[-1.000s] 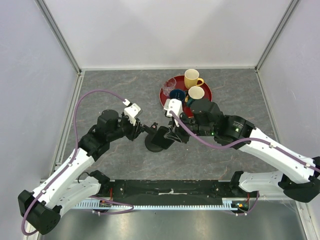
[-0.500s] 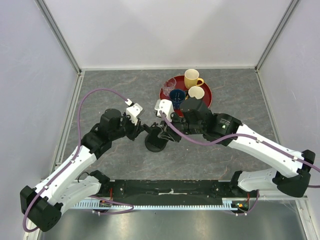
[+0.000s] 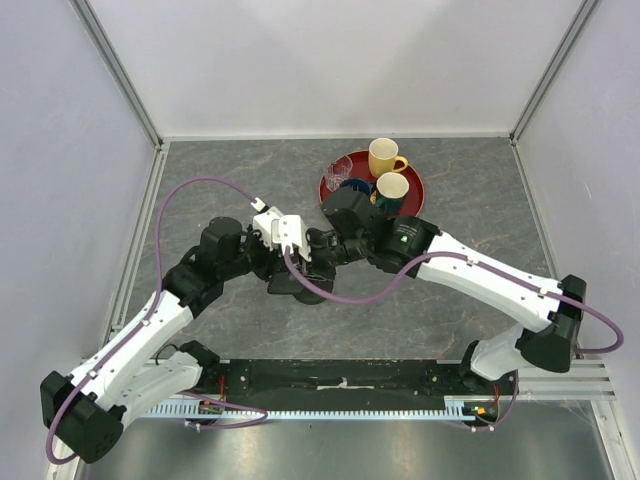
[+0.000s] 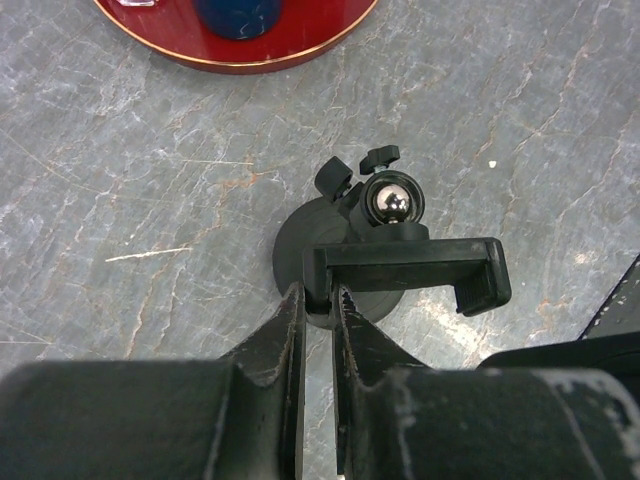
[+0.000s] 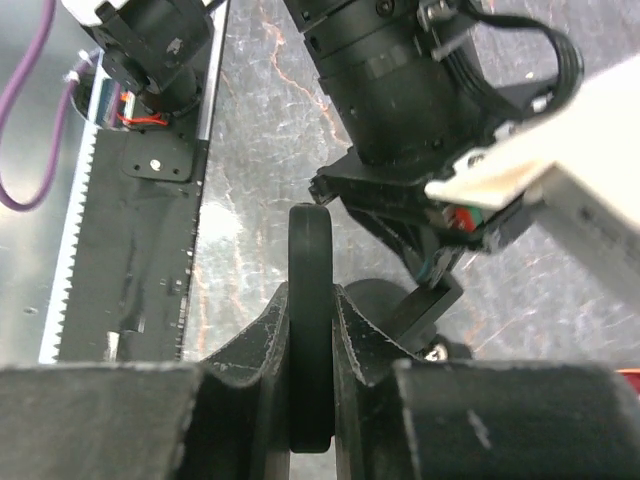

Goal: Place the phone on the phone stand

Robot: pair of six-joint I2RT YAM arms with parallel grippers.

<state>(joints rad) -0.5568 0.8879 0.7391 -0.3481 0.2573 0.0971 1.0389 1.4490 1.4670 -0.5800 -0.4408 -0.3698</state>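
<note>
Now, with your left gripper [image 4: 318, 305] pinching the small black disc-based phone stand [image 4: 400, 265] (at its cradle), lower the thin black phone [image 5: 310, 240], clamped in your right gripper [image 5: 310, 295], squarely in.

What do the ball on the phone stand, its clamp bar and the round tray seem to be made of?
The ball looks like polished metal: mirror-bright, with sharp reflections. The clamp bar looks like matte black plastic: dull, moulded edges. The tray is glossy red with a gold rim, lacquer or plastic; I cannot tell which.
</note>
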